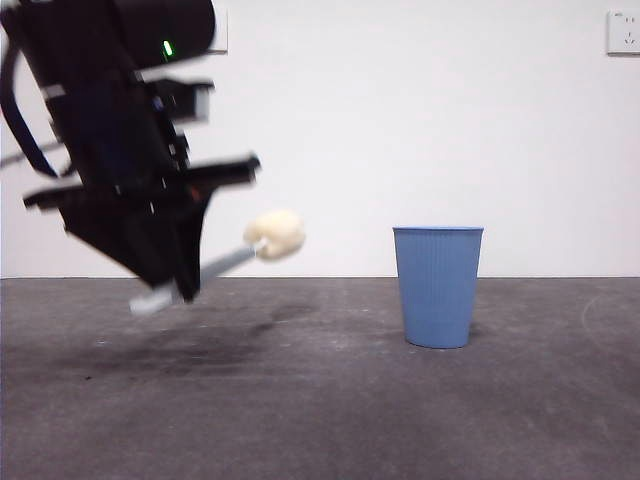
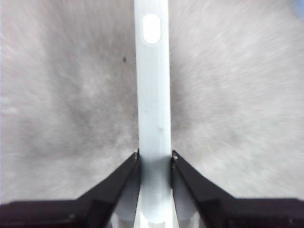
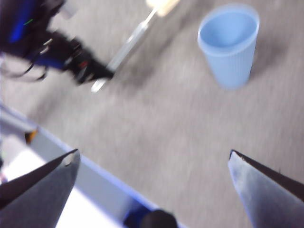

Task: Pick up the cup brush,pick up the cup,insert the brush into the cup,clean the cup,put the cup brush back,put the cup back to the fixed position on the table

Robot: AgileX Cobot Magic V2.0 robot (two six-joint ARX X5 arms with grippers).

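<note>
lab test bench | bare white wall (image 1: 400, 120) | wall socket (image 1: 623, 32) | scuffed grey table (image 1: 320, 420)

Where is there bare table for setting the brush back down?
Bare table lies between the left tool, shut on the cup brush, and the blue cup, and all along the front. Only the cup's spot is occupied.

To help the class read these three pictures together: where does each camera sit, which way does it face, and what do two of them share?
Front view: low, level across the table; left gripper lifts the brush beside the cup.
Left wrist: looks down; own jaws clamp the brush.
Right wrist: high, looking down; own jaws open, right gripper empty.
Shared by front and right wrist: cup, brush, left gripper.
</note>
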